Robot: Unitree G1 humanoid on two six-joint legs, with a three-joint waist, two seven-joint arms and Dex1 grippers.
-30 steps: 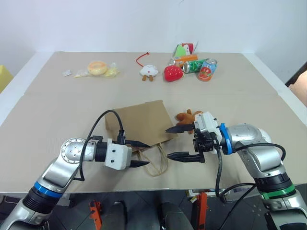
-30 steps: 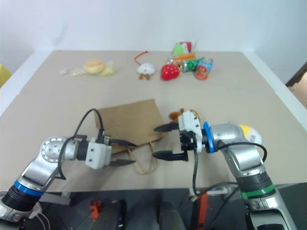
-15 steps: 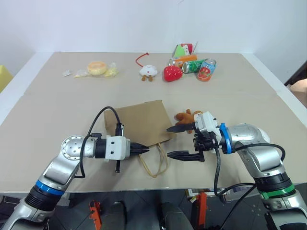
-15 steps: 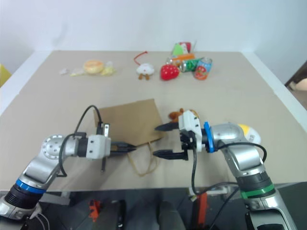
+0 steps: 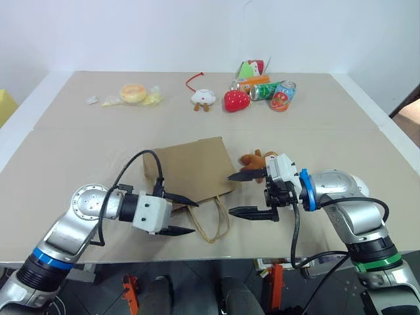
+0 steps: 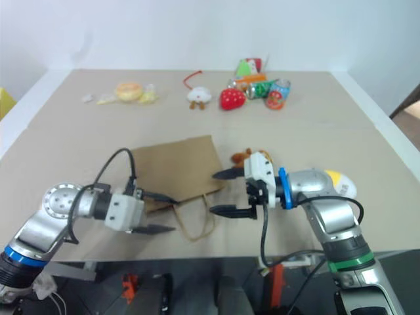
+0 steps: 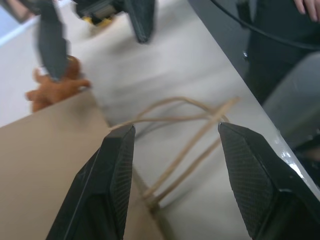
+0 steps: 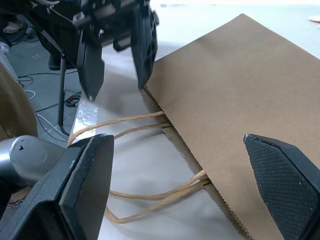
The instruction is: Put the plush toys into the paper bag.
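- Since half a second ago the left end effector (image 5: 178,215) has opened its fingers a little wider, and sits slightly nearer the robot at the bag's mouth.
- It holds nothing; the cord handles (image 5: 213,222) lie just beside its tips, flat on the worktop (image 5: 79,151).
- Facing it, the right end effector (image 5: 246,194) stands wide apart and empty, its upper finger held above the corner of the paper bag (image 5: 193,167).
- That bag lies flat and closed between the two end effectors.
- Just behind the right end effector sits the brown plush toy (image 5: 256,159); the yellow-and-white toy (image 6: 340,182) peeks out past the right forearm.
- Step in hand, as I judge it: opening the bag's mouth, with neither toy inside yet.
- Next move likely calls for the left fingers to catch the top edge or a handle and lift.
- Farther off on the beige worktop are a strawberry (image 5: 237,100), cans (image 5: 282,95), a small white plush (image 5: 204,98) and a wrapped bun (image 5: 134,93); a white wall stands beyond.
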